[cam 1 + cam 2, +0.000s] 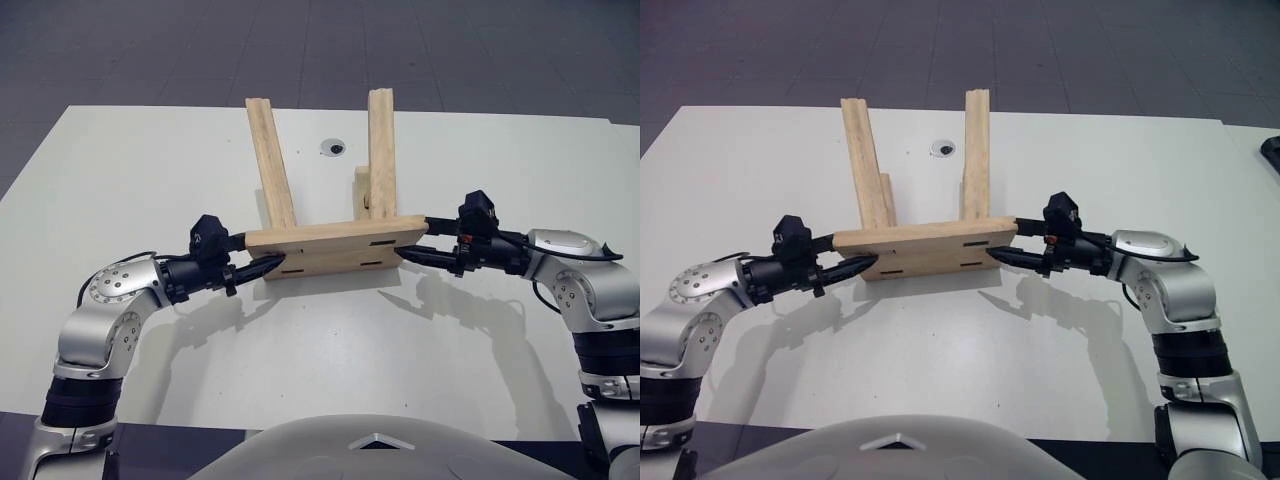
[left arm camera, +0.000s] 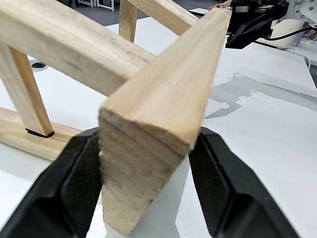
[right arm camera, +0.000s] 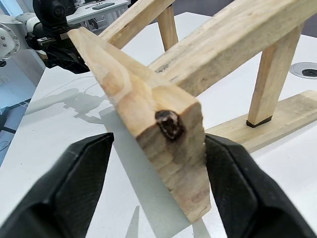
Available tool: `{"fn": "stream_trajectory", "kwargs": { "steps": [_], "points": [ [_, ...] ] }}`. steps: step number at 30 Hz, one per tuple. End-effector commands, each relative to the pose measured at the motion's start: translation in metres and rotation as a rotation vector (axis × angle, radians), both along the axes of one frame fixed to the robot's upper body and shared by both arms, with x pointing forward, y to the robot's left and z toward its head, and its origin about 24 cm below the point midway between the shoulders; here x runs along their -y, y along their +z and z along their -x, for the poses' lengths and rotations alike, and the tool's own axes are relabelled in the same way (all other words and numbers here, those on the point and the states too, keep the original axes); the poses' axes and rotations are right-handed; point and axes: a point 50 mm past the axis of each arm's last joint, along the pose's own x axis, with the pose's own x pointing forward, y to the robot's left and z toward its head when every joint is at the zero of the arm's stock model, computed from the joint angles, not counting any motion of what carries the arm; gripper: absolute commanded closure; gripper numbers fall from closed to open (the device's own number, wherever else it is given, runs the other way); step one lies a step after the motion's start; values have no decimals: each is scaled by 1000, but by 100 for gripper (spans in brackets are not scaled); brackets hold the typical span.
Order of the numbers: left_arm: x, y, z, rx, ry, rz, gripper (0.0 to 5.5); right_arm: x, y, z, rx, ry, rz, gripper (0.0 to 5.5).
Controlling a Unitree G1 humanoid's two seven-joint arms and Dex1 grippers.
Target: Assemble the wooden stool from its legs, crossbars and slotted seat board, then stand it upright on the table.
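Two hands are bracketing the pale wooden stool (image 1: 381, 160) lying sideways on the white desk (image 1: 320, 360), legs pointing away. The left hand (image 1: 262, 265) is pinching one end of the slotted seat board (image 1: 335, 248); the right hand (image 1: 405, 253) is straddling the other, unclosed, likely readying to tip it upright.

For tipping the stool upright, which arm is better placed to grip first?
Probably left: the left fingers touch both faces of the seat board; the right fingers leave a gap on one side.

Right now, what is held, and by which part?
The seat board: left gripper clamps its left end; right gripper straddles the right end, one side showing a gap.
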Motion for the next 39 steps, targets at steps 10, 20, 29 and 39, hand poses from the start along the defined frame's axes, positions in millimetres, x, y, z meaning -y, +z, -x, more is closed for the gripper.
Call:
{"fn": "stream_trajectory", "kwargs": {
  "steps": [10,20,29,39],
  "points": [
    [18,82,-23,-51,-304,233,322,-33,69,15,-296,217,-7,349],
    [36,137,-94,-438,-57,378,333,-63,141,-78,-448,-213,-433,348],
    [69,155,-167,-587,287,760,356,-104,161,-128,-733,-734,-993,367],
    [72,86,-191,-567,544,593,269,-110,137,-154,-663,-935,-912,277]
  ]
}}
